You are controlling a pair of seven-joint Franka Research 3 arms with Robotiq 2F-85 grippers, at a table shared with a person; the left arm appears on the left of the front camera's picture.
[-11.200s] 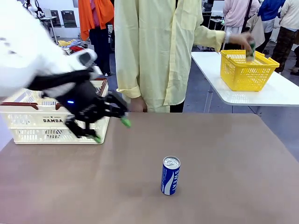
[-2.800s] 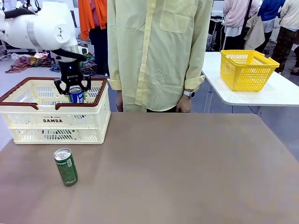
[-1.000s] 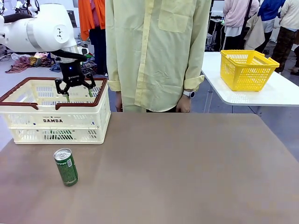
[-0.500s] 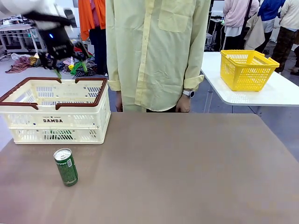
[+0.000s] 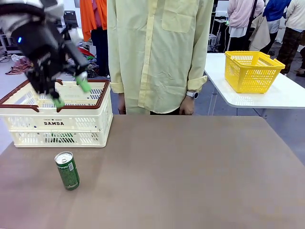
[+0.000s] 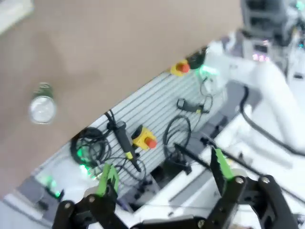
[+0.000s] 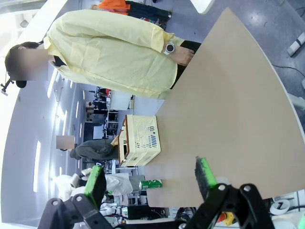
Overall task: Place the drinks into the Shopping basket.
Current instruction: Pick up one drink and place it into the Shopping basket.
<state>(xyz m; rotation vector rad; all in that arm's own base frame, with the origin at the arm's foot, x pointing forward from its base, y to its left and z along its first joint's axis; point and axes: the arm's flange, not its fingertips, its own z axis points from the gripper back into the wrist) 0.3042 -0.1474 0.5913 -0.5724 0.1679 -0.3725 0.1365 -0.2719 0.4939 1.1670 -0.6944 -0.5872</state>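
A green drink can (image 5: 67,170) stands upright on the brown table, in front of the Shopping basket (image 5: 55,125), which is cream with a reddish-brown rim and sits at the far left. My left gripper (image 5: 71,93) hangs tilted in the air in front of the basket, open and holding nothing. The left wrist view looks down past my open left gripper (image 6: 164,174) at the green can (image 6: 43,102) from above. In the right wrist view my right gripper (image 7: 150,179) is open and empty, with the green can (image 7: 150,184) and the basket (image 7: 140,138) far off.
A person in a pale yellow shirt (image 5: 159,57) stands at the table's far edge, hands down. A smaller yellow mesh basket (image 5: 252,71) sits on a white side table at the right. The brown tabletop (image 5: 200,171) offers free room in the middle and on the right.
My left gripper, open throughout, rose out of the Shopping basket and swung toward the near side, now tilted in the air in front of it. The green can has not moved.
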